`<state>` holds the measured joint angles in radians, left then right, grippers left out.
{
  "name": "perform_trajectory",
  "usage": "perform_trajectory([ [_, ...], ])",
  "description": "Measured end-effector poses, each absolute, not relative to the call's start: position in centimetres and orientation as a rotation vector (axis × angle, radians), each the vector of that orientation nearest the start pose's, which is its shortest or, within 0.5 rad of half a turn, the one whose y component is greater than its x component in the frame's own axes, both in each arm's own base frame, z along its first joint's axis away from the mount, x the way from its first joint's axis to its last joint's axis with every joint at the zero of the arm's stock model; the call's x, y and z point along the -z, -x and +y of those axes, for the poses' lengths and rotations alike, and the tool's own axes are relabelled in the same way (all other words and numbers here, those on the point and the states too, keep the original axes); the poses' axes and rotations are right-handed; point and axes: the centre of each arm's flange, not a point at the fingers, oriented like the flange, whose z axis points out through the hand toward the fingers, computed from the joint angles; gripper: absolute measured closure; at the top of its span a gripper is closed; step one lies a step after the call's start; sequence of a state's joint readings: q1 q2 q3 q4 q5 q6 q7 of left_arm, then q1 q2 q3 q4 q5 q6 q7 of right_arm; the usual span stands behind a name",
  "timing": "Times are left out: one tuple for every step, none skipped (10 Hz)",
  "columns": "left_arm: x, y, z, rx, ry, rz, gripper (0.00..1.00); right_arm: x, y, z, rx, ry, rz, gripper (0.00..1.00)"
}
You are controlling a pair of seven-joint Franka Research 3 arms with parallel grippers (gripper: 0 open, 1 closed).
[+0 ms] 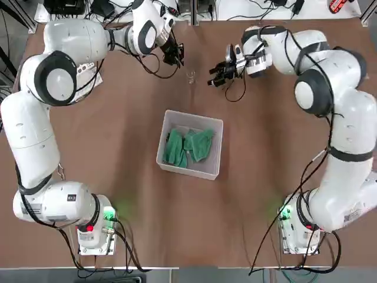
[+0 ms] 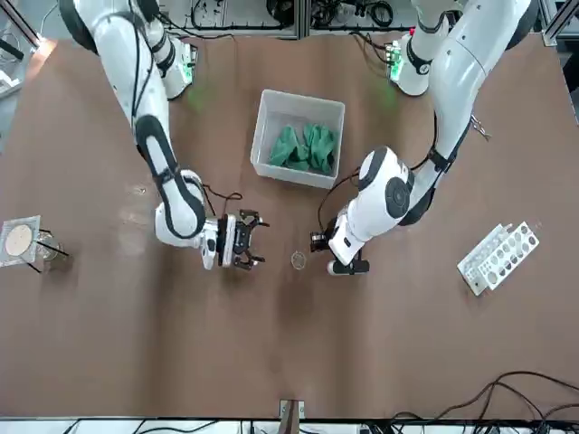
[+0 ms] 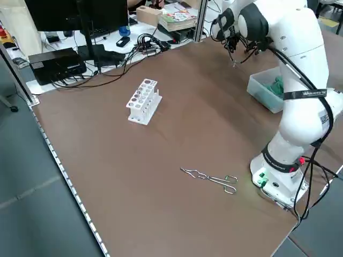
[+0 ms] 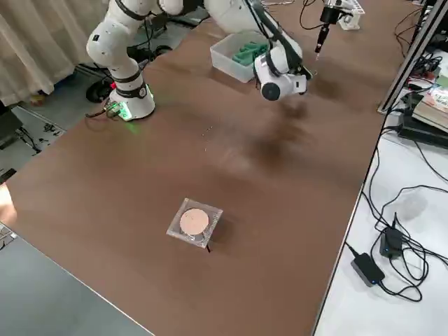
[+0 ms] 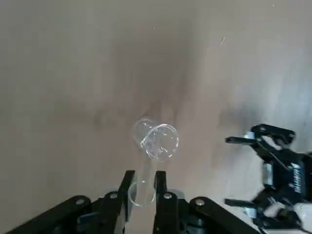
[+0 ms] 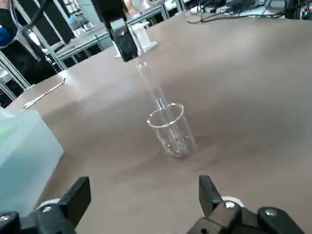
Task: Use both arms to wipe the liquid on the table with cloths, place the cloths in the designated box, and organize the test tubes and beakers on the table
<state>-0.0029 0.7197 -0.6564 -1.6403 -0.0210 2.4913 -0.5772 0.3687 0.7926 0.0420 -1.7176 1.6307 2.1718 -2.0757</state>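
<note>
Nearest the arm bases, mid-worktop, the box (image 1: 215,168) already holds both cloths (image 1: 189,145), bunched side by side. No wet patch shows on the worktop (image 1: 118,177), so wiping + cloth drop-off look done, as far as I can judge. What's left is the glassware.

Past the box, toward the far edge, a small clear beaker (image 6: 170,129) stands upright w/ a test tube (image 6: 150,85) leaning in it, mouth end up. The left hand (image 5: 143,187) is narrowed onto the tube's upper end, pinching it between both fingers; tube's lower end sits inside the beaker. Looks like tube removal is underway, not finished.

The right hand (image 6: 144,195) sits just beside the beaker on the opposite side, fingers spread wide, holding nothing. Beaker lies ahead of the gap, near but apart from both fingers; prob. lining up to steady or take it.

Farther out: the white tube rack (image 2: 499,258) stands well apart on the robot's left, all holes appear empty, so the tube has yet to be racked. Metal tongs (image 3: 210,178) lie near the left base. On the robot's right, well apart, a small stand topped w/ a gauze mat (image 2: 20,240); can't tell if glassware sits under it.
</note>
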Motion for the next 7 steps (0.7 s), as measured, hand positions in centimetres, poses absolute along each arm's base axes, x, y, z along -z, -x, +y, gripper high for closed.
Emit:
perform_trajectory([
  [-29.5, -60.6, -37.3, -0.025, 3.626, -0.211, 0.77, -12.1, -59.6, 29.9, 0.817, 1.697, -1.178, 0.01],
  [-30.3, -60.7, -37.3, -0.015, 3.623, -0.202, 0.78, -11.7, -60.4, 30.4, 0.866, 1.663, -1.203, 0.01],
  [-31.5, -60.5, -37.3, -0.027, 3.609, -0.175, 0.79, -11.4, -61.2, 31.0, 0.915, 1.621, -1.212, 0.01],
  [-33.5, -60.2, -37.3, -0.030, 3.588, -0.148, 0.79, -10.9, -61.5, 31.6, 0.957, 1.580, -1.213, 0.01],
  [-36.0, -59.8, -37.0, -0.015, 3.568, -0.134, 0.79, -10.4, -61.5, 32.2, 0.990, 1.550, -1.222, 0.01],
  [-38.2, -59.4, -36.7, -0.005, 3.544, -0.118, 0.79, -10.0, -61.5, 32.8, 1.006, 1.530, -1.239, 0.01],
  [-40.2, -58.9, -36.1, -0.009, 3.509, -0.107, 0.79, -9.5, -61.5, 33.3, 1.023, 1.510, -1.262, 0.01],
])
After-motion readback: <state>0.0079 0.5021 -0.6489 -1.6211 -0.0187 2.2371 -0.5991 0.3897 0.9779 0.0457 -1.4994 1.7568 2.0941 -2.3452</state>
